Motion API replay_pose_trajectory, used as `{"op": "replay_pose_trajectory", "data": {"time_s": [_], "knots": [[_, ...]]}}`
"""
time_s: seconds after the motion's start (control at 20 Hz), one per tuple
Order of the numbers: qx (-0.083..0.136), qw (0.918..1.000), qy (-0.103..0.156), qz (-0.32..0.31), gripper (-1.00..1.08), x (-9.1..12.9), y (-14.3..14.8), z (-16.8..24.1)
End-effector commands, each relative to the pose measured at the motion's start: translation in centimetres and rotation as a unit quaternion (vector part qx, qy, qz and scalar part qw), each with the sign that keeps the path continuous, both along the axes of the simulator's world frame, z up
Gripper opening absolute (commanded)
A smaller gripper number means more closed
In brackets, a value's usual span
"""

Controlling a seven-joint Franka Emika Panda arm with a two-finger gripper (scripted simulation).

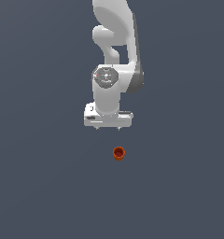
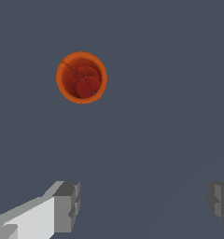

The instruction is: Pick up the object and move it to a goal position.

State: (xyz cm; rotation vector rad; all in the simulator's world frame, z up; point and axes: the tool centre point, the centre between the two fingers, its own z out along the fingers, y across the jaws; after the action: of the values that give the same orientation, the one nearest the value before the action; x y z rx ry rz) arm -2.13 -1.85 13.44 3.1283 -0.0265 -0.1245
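**Wrist view: cup lies clear of the spread fingers**

Wrist view shows two grey fingertips (image 2: pixel 67 205) set wide apart, one at each lower corner of the picture, with bare dark surface (image 2: pixel 146 140) between them. The jaws stand open and grip nothing. The orange-red cup (image 2: pixel 81 77) sits upright, seen from above into its mouth, with a thick rim band and a darker red bottom inside. It lies well ahead of the fingertips, not between them, and lines up closer to the white-backed finger than to the other. Nothing touches it.

Going left to right in the exterior view: the white gripper (image 1: pixel 108 127) hangs pointing down beneath the arm (image 1: pixel 111 56), its short fingers just visible under the wide hand body. The cup (image 1: pixel 118 153) stands on the surface below the gripper and slightly toward the exterior view's right, near the right-hand finger's side. A clear gap separates cup and fingertips. The cup is narrower than the hand above it.
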Motion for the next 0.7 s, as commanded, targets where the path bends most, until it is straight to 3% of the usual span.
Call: {"op": "replay_pose_trajectory", "data": {"time_s": [0.0,0.4,0.65], "knots": [[0.000,1.0000,0.000,0.000,1.00,0.0,0.0,0.0],[0.003,0.9994,0.008,0.034,1.00,-0.1,2.7,0.1],[0.003,0.9994,0.008,0.034,1.00,-0.1,2.8,0.1]]}}
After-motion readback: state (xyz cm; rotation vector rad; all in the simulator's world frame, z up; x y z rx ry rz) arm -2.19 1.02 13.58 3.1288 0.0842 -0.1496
